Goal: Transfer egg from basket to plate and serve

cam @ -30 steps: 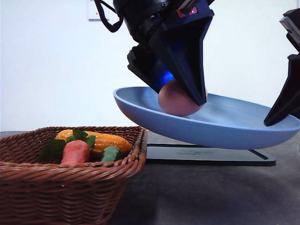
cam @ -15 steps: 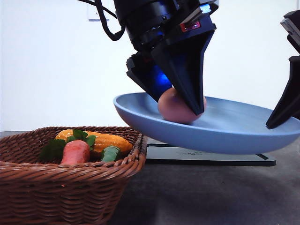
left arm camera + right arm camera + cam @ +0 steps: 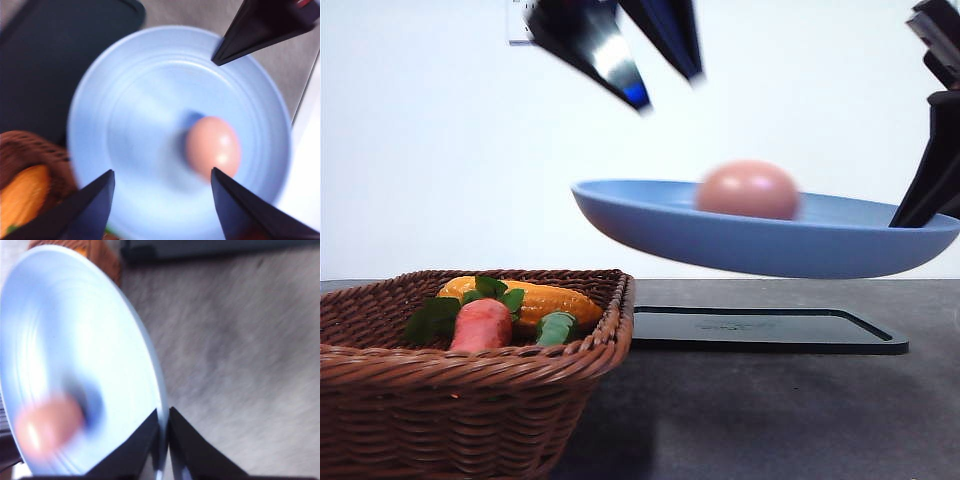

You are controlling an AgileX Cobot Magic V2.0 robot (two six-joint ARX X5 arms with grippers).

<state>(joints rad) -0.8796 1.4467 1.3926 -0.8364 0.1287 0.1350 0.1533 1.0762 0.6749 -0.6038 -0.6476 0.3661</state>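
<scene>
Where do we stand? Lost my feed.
Left gripper open above the plate. Right gripper shut on the plate's rim. Egg lies free on the plate. Nothing in the way.

left gripper [image 3: 161,200] raised, jaws spread, right gripper [image 3: 163,432] clamped

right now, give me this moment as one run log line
egg: lying in plate | left pincer: open, above egg | right pincer: shut on plate rim, plate held above tray
</scene>
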